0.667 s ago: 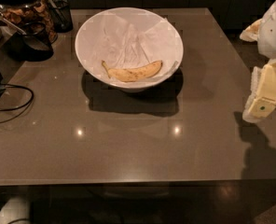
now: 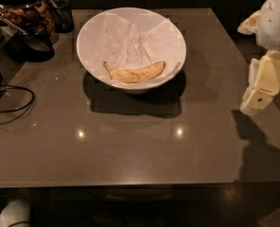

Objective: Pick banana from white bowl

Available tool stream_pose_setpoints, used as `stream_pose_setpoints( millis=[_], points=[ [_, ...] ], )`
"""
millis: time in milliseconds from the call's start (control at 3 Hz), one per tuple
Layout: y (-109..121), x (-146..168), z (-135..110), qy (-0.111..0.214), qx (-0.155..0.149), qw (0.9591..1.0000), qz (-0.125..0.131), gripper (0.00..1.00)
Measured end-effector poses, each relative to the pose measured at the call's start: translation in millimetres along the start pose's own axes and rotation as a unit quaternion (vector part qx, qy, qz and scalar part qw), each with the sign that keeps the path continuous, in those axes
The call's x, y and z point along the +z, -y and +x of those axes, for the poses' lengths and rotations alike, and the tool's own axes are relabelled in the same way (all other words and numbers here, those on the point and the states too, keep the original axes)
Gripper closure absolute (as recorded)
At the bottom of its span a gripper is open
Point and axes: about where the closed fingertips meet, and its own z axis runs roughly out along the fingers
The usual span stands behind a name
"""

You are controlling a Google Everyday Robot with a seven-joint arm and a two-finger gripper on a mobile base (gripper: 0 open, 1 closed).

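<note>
A yellow banana (image 2: 135, 73) with brown speckles lies curved in the near side of the white bowl (image 2: 95, 32), on crinkled white paper. The bowl stands at the back middle of the brown table (image 2: 130, 150). My gripper (image 2: 264, 82) hangs at the right edge of the view, over the table's right side, well to the right of the bowl and apart from it. It holds nothing that I can see.
Dark glass jars (image 2: 24, 13) with snacks and a black mesh cup (image 2: 62, 15) stand at the back left. A black cable (image 2: 12, 105) loops at the left edge. The table's front edge runs across the lower part of the view.
The gripper has stayed at the right edge. The banana and bowl have not moved.
</note>
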Motion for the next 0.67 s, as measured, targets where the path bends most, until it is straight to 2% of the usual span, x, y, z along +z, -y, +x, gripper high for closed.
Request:
stream_pose_setpoints(
  millis=[667],
  points=[
    [34,8,-45,0.011,-0.048,0.9984,-0.03,0.0]
  ],
)
